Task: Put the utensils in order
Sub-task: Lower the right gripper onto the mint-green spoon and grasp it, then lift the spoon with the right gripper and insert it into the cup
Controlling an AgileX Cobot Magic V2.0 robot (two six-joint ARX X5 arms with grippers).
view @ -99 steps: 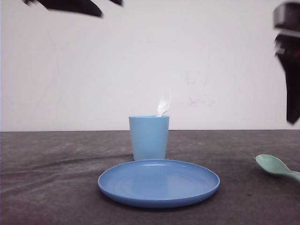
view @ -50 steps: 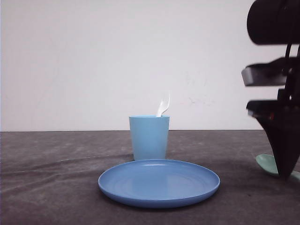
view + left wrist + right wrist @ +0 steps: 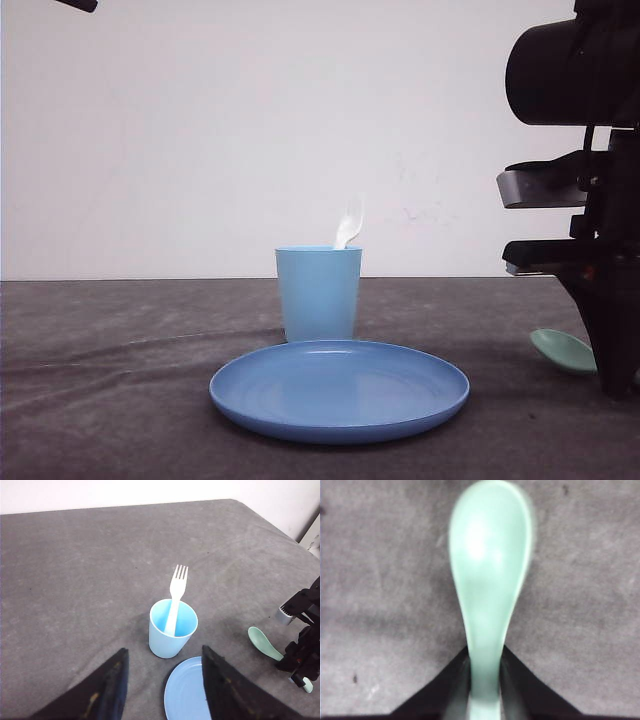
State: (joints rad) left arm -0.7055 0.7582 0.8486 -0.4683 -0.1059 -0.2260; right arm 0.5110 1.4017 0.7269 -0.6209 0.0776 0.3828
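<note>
Already done: fork (image 3: 175, 597) stood in cup (image 3: 172, 635) | left: spoon (image 3: 489, 575) on table, pinched at handle by right gripper (image 3: 485, 680) | left gripper (image 3: 162, 680) spread, idle

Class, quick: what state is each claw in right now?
Left claw: open, holding nothing.
Right claw: fingers on either side of the green spoon's handle; whether it grips cannot be told.
</note>
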